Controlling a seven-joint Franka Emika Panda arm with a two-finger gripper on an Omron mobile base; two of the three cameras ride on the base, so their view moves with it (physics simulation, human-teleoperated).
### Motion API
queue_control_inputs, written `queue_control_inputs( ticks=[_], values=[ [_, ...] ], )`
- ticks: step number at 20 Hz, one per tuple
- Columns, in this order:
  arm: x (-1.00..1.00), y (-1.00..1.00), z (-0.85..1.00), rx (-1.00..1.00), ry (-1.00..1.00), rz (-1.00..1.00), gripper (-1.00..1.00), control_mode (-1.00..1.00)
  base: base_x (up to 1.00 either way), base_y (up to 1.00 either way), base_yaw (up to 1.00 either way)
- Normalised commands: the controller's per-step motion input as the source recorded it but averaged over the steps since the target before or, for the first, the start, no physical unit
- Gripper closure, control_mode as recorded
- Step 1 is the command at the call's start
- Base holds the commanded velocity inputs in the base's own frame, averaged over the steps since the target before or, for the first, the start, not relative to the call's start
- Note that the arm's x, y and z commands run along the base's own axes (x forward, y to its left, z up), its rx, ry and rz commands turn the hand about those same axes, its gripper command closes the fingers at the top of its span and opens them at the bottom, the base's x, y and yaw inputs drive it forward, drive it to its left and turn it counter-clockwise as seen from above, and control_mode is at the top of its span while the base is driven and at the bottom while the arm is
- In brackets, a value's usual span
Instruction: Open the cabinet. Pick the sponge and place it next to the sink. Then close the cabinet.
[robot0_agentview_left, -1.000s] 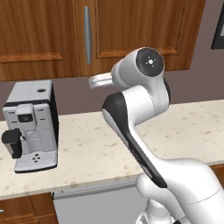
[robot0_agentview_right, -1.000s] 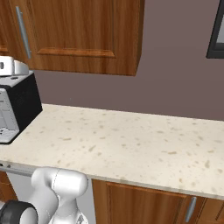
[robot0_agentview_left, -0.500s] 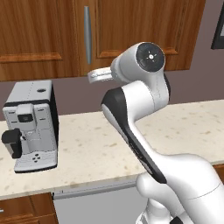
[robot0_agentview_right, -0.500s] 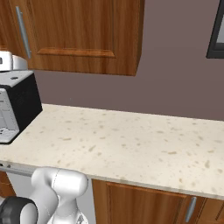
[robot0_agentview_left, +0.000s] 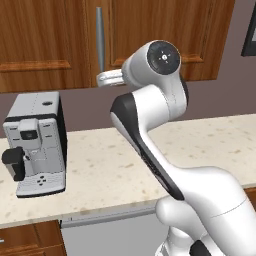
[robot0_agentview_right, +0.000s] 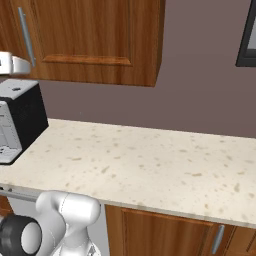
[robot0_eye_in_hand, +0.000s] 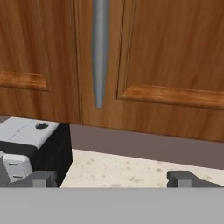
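One long desk (robot0_agentview_right: 150, 165) of pale speckled stone runs across the kitchen, set against a dull mauve-brown wall, with reddish-brown lower cupboard fronts (robot0_agentview_right: 160, 235) under its front edge and a grey appliance panel (robot0_agentview_left: 110, 232) below it in the left base view. A silver and black coffee machine (robot0_agentview_left: 36, 142) stands on the desk toward the left, well clear of the bare stretch to its right. A dark framed panel (robot0_agentview_right: 247, 32) hangs on the wall at the far right. Above the desk hangs the cabinet (robot0_eye_in_hand: 166, 65), reddish-brown wood with recessed-panel doors, and its door is shut, lying flush with the neighbouring door. A long vertical silver bar handle (robot0_eye_in_hand: 99, 52) runs down the door's left edge, right beside the seam between the two doors; its lower end stops a little above the cabinet's bottom rail. The hand (robot0_eye_in_hand: 113, 178) is raised in front of the cabinet, just below and near the handle, with its two dark fingertips (robot0_eye_in_hand: 183, 178) spread wide apart and nothing between them; it touches neither handle nor door. In the left base view the hand's pale end (robot0_agentview_left: 110, 78) sits just beneath the handle's lower tip.
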Motion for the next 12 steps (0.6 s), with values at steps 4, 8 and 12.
queue_control_inputs(
  ticks=[4,8,12],
  values=[
    [0.19,0.0,0.0,0.0,-0.01,0.0,-1.0,-1.0,0.0,0.0,0.0],
    [0.26,0.06,0.0,0.0,0.0,0.0,-1.0,-1.0,0.0,0.0,0.0],
    [0.04,0.01,0.0,0.0,0.0,0.0,-1.0,-1.0,0.0,0.0,0.0]
  ],
)
